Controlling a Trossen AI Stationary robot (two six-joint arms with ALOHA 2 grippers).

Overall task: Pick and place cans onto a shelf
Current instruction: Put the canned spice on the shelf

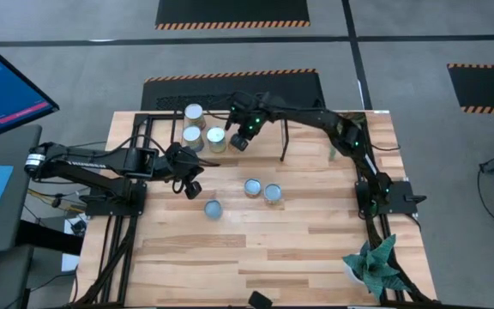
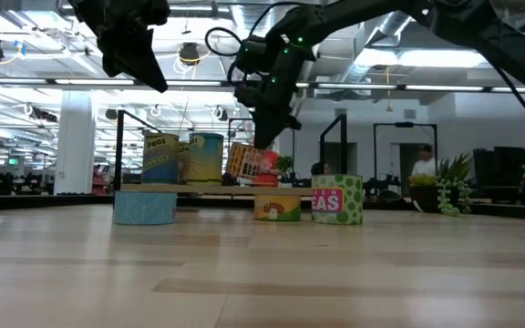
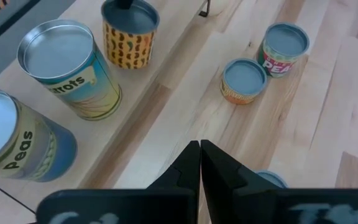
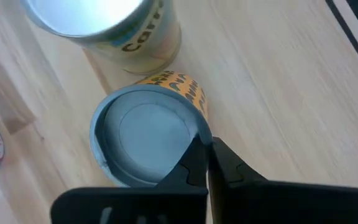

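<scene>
The shelf (image 1: 168,129) stands at the table's far left and bears four cans: a Peas can (image 1: 195,112), a Carrots can (image 1: 192,135), another can behind them and an orange can with a blue-grey top (image 1: 216,139). My right gripper (image 4: 207,144) is shut at the orange can's rim; in the low view this can (image 2: 249,164) looks tilted. My left gripper (image 1: 193,190) is shut and empty above the table, just in front of the shelf. Three more cans (image 1: 253,186) (image 1: 273,192) (image 1: 213,209) stand upright on the table's middle. My right gripper has the orange can's top rim (image 4: 199,132) between its closed fingertips, on the side away from the Carrots can. The fingers come slanting down from the table's right. The can is tilted on the shelf board (image 4: 278,93); its underside is hidden.
A potted plant (image 1: 371,262) stands at the near right corner and a small dark object (image 1: 258,299) at the near edge. A monitor (image 1: 7,86) stands left of the table. People (image 2: 424,164) show in the room behind. Bare board lies right of the orange can.
</scene>
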